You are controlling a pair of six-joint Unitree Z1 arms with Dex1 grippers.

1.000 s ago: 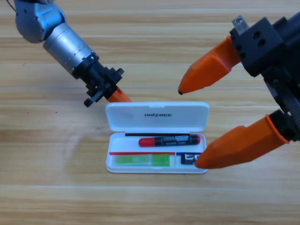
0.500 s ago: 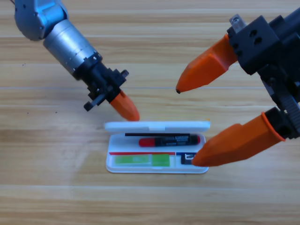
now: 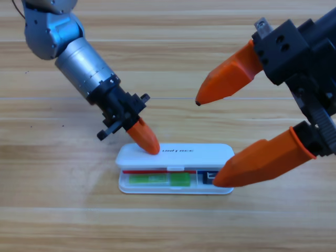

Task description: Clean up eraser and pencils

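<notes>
Right gripper (image 3: 210, 142) waits large beside the case, jaws spread wide. Left gripper (image 3: 144, 139), jaw state indiscernible, presses the lid (image 3: 178, 153) of the white case (image 3: 173, 188); light, rigid plastic. Red marker (image 3: 157, 179) and eraser (image 3: 208, 178) lie inside.
</notes>
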